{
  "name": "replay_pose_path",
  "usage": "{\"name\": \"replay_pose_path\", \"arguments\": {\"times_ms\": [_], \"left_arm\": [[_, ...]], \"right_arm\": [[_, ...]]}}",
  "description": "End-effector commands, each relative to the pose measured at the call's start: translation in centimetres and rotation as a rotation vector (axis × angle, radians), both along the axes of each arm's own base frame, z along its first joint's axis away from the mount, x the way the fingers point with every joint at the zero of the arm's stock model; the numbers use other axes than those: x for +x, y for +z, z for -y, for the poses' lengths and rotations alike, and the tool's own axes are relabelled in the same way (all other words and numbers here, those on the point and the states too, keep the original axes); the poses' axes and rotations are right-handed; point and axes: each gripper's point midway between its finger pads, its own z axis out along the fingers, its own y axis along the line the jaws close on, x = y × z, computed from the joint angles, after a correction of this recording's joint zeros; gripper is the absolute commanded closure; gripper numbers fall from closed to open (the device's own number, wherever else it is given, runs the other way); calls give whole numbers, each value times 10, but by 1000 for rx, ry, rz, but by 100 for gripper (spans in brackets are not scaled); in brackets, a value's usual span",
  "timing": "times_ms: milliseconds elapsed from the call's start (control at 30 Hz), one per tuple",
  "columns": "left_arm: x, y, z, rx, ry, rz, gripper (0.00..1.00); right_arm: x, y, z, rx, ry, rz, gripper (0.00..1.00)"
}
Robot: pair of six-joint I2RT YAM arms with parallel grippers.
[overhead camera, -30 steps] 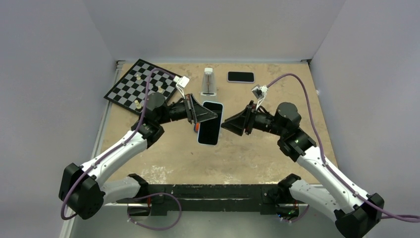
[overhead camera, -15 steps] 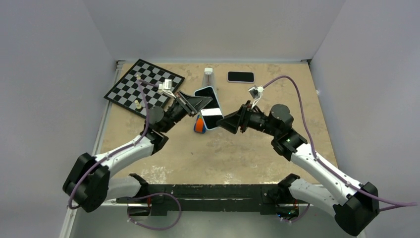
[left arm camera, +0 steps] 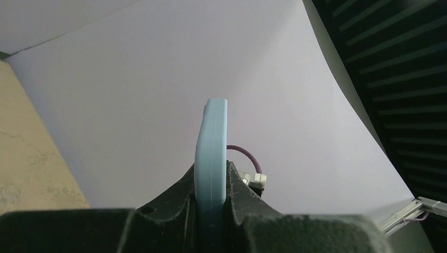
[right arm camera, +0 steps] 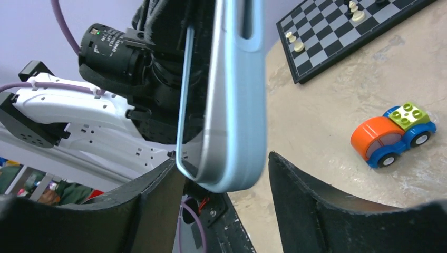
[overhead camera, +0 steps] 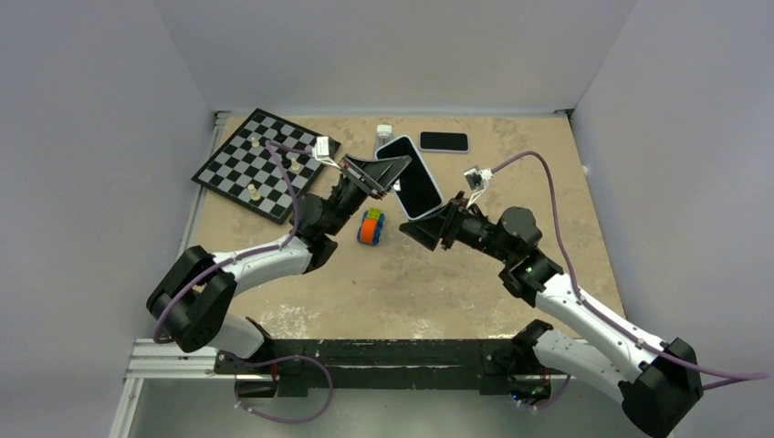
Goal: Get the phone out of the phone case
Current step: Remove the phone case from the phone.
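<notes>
The phone in its light blue case (overhead camera: pixel 413 183) is held up in the air, tilted, above the table's middle back. My left gripper (overhead camera: pixel 381 172) is shut on its left edge; in the left wrist view the case (left arm camera: pixel 212 150) stands edge-on, clamped between both fingers. My right gripper (overhead camera: pixel 429 226) is open around the phone's lower corner. In the right wrist view the case (right arm camera: pixel 240 100) and the phone's dark screen edge (right arm camera: pixel 197 89) hang between the spread fingers, near the left finger, with a gap to the right one.
A toy car (overhead camera: pixel 371 226) with an orange front lies on the table in front of the phone and to its left. A chessboard (overhead camera: pixel 260 155) with pieces sits at the back left. A second black phone (overhead camera: pixel 444 141) and a small bottle (overhead camera: pixel 384 134) are at the back.
The left gripper has lifted the cased phone a little higher and swung it up and back to the right. The right gripper has barely moved and now straddles its lower corner. The toy car is uncovered.
</notes>
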Motion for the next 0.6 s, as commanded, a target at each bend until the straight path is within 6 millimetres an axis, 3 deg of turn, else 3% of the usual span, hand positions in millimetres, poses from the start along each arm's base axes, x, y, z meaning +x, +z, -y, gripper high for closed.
{"name": "replay_pose_path", "arguments": {"times_ms": [0, 200, 567], "left_arm": [[-16, 66, -21, -202, 14, 141, 100], [-16, 69, -21, -210, 14, 154, 100], [-14, 66, -17, -211, 2, 132, 100]], "right_arm": [[2, 28, 9, 100, -69, 92, 40], [-11, 41, 22, 191, -82, 165, 43], [-4, 54, 22, 201, -109, 228, 47]]}}
